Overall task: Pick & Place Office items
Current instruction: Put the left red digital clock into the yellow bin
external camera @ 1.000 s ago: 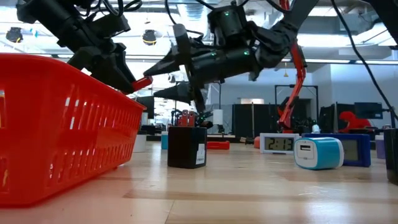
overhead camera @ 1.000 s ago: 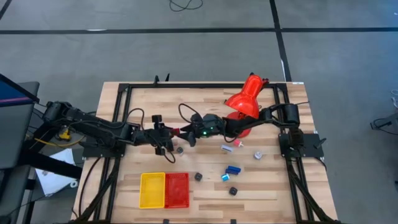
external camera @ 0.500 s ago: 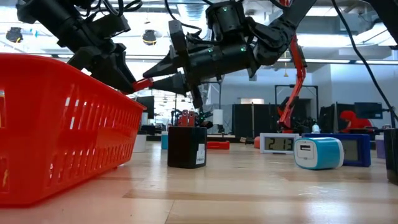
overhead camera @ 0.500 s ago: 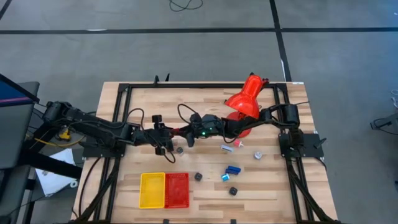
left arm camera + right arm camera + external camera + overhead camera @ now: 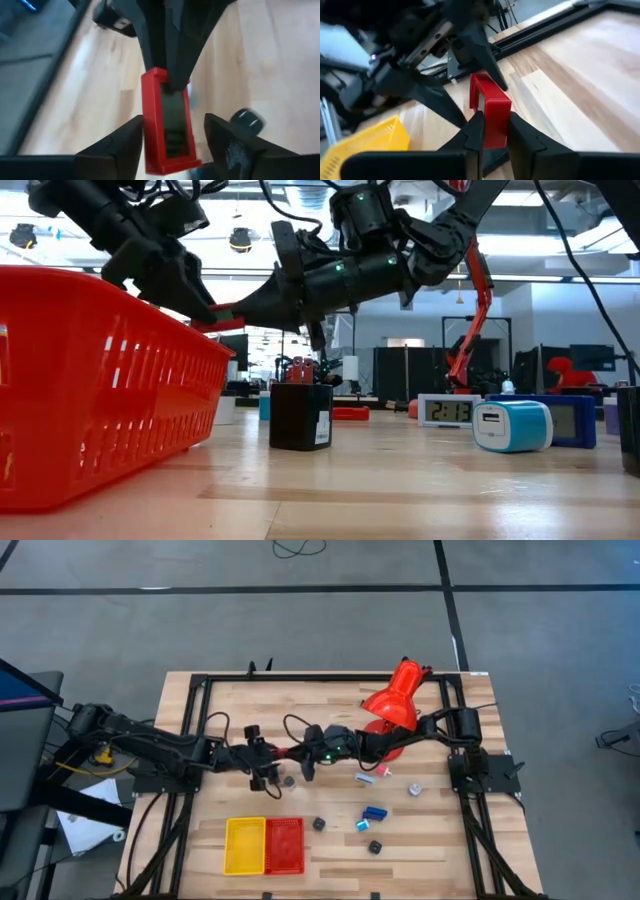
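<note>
A small red block-shaped office item point(image 5: 283, 751) hangs in the air over the table's middle, between my two grippers. My right gripper point(image 5: 494, 131) is shut on it, reaching in from the table's right. My left gripper point(image 5: 172, 142) comes from the table's left, and its open fingers stand on either side of the item's other end. Other office items lie on the table. Among them are a black round one point(image 5: 289, 780), pink and white sticks point(image 5: 366, 778), a silver-white piece point(image 5: 415, 788), blue pieces point(image 5: 373, 812) and black cubes point(image 5: 319, 824). My right gripper pinches the red item's end nearest the table's right side point(image 5: 492, 120) between its two fingers. The fingers come nearly level from the table's right and lie along the item. The item is clear of the table. My left gripper: a gap shows between one finger point(image 5: 225, 140) and the red item. Whether the other finger touches it, I cannot tell.
A large red desk lamp point(image 5: 393, 705) stands at the back right, close to my right arm. A yellow tray point(image 5: 245, 845) and a red tray point(image 5: 284, 845) sit side by side near the front edge. Bare wood lies at the back left.
My right gripper has shut from wide open onto the red item and has rolled a little at the wrist. The item has stayed in the air between the two grippers.
</note>
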{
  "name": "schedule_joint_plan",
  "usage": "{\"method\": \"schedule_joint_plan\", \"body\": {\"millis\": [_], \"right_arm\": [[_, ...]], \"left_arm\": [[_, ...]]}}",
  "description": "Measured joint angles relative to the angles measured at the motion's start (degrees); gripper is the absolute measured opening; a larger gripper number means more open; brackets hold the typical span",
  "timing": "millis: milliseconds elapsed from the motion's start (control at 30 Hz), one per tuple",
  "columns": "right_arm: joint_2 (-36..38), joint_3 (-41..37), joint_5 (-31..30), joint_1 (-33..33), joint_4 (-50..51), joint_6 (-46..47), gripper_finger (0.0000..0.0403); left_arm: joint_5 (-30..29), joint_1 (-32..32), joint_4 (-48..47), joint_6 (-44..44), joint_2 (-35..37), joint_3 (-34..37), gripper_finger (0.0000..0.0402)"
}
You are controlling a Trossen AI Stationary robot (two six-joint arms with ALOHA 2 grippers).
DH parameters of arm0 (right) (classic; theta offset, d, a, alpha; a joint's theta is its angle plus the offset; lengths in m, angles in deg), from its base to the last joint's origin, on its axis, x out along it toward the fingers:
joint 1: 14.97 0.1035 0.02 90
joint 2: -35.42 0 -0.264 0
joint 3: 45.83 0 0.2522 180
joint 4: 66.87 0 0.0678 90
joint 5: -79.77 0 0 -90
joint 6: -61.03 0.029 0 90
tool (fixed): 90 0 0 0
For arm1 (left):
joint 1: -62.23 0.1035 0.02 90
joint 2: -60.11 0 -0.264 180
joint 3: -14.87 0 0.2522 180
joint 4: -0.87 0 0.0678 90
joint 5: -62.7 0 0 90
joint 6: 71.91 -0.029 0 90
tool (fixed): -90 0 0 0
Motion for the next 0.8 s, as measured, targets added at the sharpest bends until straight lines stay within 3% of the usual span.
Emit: {"method": "schedule_joint_plan", "body": {"millis": [200, 367, 500, 800], "right_arm": [[0.0, 0.9, -0.9, 2.0, 0.4, -13.0, 0.0048], [0.0, 2.0, -5.8, 3.9, 2.9, -23.5, 0.0048], [0.0, 3.5, -7.7, 3.9, 8.9, -25.1, 0.0048], [0.0, 3.8, -7.8, 3.8, 9.7, -25.1, 0.0049]], "left_arm": [[1.7, 1.9, 0.4, 5.7, 0.4, 0.0, 0.0257], [1.7, 1.9, 0.2, 10.3, 0.4, 0.0, 0.0276], [3.9, 1.7, -0.2, 13.3, 1.1, 0.0, 0.0278], [6.3, 1.7, -2.8, 13.4, 1.4, 0.0, 0.0249]]}}
